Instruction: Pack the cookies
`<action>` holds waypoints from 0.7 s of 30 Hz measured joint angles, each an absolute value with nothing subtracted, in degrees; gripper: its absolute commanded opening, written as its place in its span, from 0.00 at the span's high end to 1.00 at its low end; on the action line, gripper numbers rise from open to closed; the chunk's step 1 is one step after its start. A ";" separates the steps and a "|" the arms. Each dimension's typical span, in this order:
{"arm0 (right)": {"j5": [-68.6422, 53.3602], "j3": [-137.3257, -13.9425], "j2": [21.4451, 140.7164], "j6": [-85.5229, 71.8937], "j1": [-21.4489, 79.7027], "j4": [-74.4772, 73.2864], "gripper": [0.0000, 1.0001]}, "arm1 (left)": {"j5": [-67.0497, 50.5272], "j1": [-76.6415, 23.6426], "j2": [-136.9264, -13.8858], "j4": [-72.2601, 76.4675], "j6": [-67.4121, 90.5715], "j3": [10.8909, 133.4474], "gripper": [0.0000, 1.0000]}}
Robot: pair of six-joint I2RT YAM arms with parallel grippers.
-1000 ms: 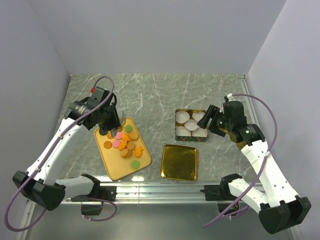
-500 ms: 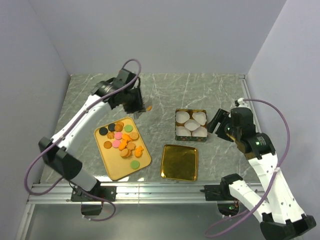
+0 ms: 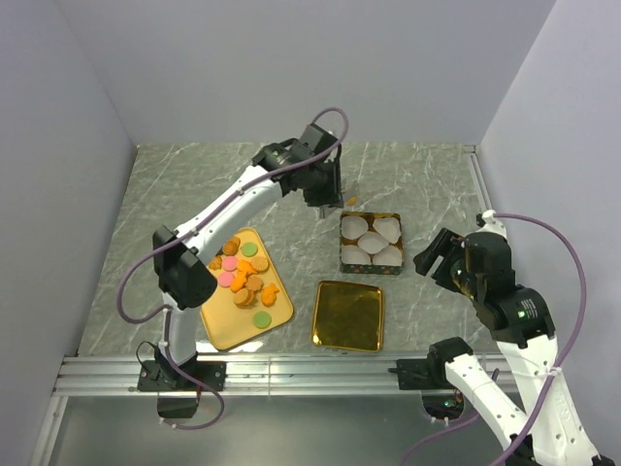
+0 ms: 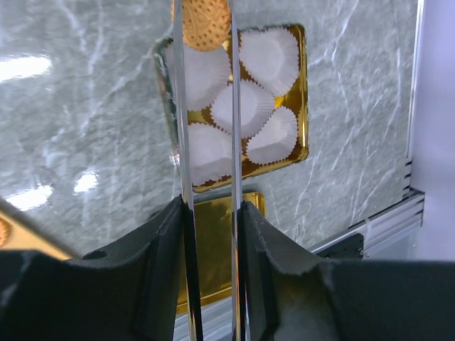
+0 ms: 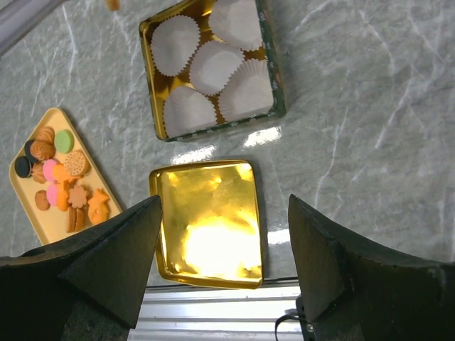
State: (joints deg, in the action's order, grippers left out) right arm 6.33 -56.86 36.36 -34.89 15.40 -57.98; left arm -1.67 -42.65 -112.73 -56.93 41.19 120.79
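**A:** Top view first. Where is the left gripper (image 3: 342,200)?

**B:** It is stretched out over the marble table (image 3: 175,184), at the far left corner of the open tin (image 3: 369,268). Its jaws are narrow and pinch 1 tan cookie (image 3: 352,202), held clear of the table.

**A:** And the other cookies (image 3: 243,274)?

**B:** They lie heaped on the yellow tray (image 3: 225,332), well left of the tin. They are orange, tan, pink, green and dark brown. The gold lid (image 3: 347,316) lies flat between the tray and the right arm, just in front of the tin.

**A:** What about the right gripper (image 3: 434,254)?

**B:** It is just right of the tin, spread wide and holding nothing.

**A:** Now the left wrist view.

**B:** 2 long thin fingers (image 4: 179,142) run up the frame close together. They clamp the cookie by its edges at the very top. Below it are the 5 white paper cups (image 4: 245,106) sitting in the tin. I cannot tell how far the cookie is above them.

**A:** And the right wrist view?

**B:** The 2 dark fingers (image 5: 92,256) stand far apart with nothing between them. The lid lies on the table below the gap, the tin is beyond it, and the tray with its cookies is at the left.
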 measured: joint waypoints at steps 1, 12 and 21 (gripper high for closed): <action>6.59 -56.75 35.90 -34.92 15.40 -58.37 0.21 | -1.69 -43.18 -113.56 -56.84 41.19 121.12 1.00; 7.77 -55.70 34.57 -35.05 15.40 -60.36 0.21 | -1.45 -46.46 -116.07 -56.55 41.06 120.44 0.97; 7.73 -55.48 35.22 -35.00 15.40 -60.16 0.21 | 0.62 -47.55 -116.07 -56.14 40.84 115.63 0.79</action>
State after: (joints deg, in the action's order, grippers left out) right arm 7.73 -55.48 35.22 -35.00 15.40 -60.16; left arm 0.62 -47.55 -116.07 -56.14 40.84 115.63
